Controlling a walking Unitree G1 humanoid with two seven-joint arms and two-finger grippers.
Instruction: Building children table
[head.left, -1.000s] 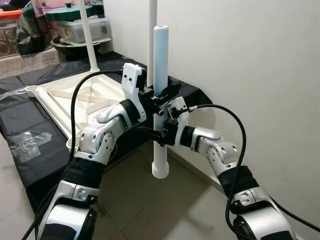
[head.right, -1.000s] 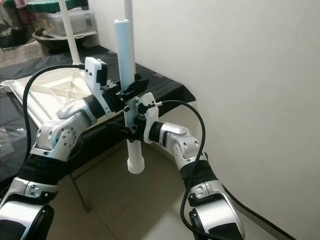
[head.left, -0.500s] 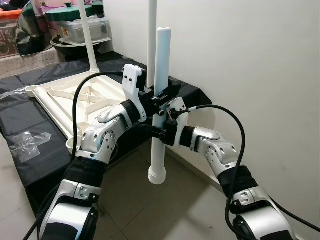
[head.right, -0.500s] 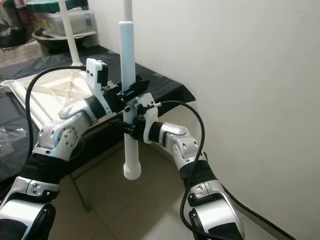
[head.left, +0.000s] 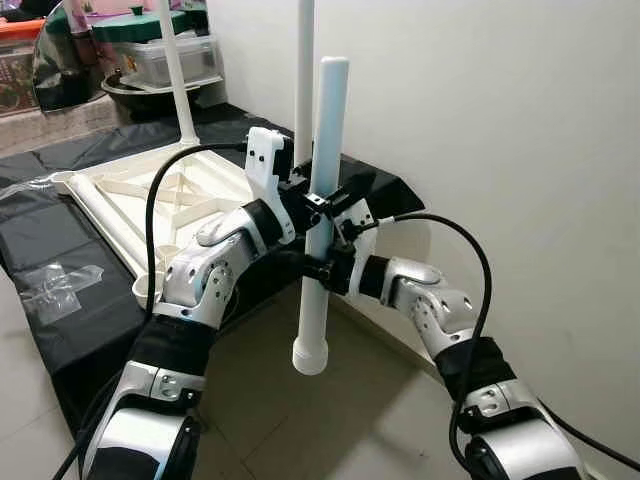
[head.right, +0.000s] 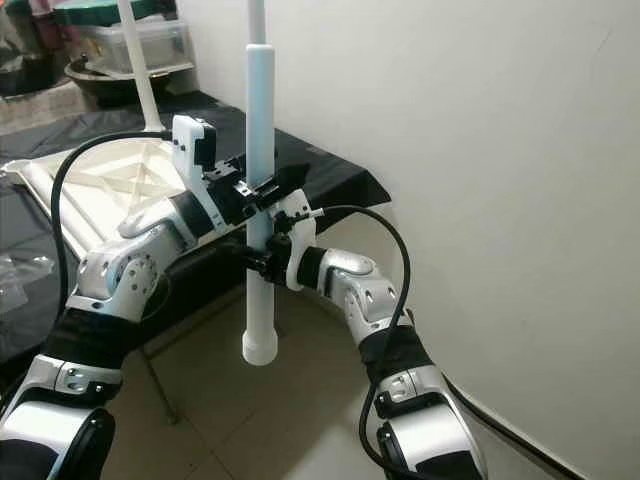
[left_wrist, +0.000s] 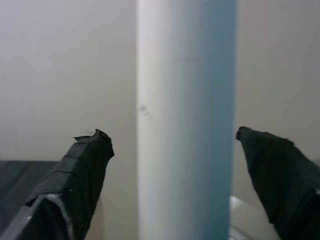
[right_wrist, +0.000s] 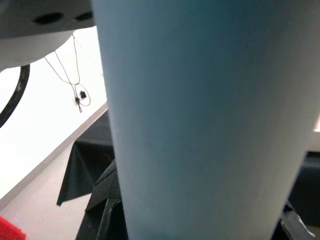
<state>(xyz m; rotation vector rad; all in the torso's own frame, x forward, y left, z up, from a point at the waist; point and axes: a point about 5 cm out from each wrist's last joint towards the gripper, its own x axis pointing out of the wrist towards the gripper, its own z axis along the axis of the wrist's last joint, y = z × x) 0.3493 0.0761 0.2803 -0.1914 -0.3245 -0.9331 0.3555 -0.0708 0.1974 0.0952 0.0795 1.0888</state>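
A long white table leg (head.left: 322, 130) stands nearly upright in the air in front of me, flared end down over the floor. My right gripper (head.left: 322, 268) is shut on its lower part, and the leg (right_wrist: 200, 110) is very close in the right wrist view. My left gripper (head.left: 318, 197) sits higher up, open around the leg (left_wrist: 185, 125), with its black fingers (left_wrist: 85, 170) standing a little off either side. The white tabletop (head.left: 120, 200) lies upside down on a black-covered bench to the left. Two legs (head.left: 178, 90) stand fitted in it.
A white wall runs close along the right. Black cloth (head.left: 60, 330) drapes over the bench edge toward me, and a clear plastic bag (head.left: 55, 280) lies on it. Boxes and a bowl (head.left: 160, 55) stand at the back. Tiled floor (head.left: 330, 420) lies below the leg.
The held leg has slid down slightly and its lower end has swung a little to the left. Both arms have stayed about where they were.
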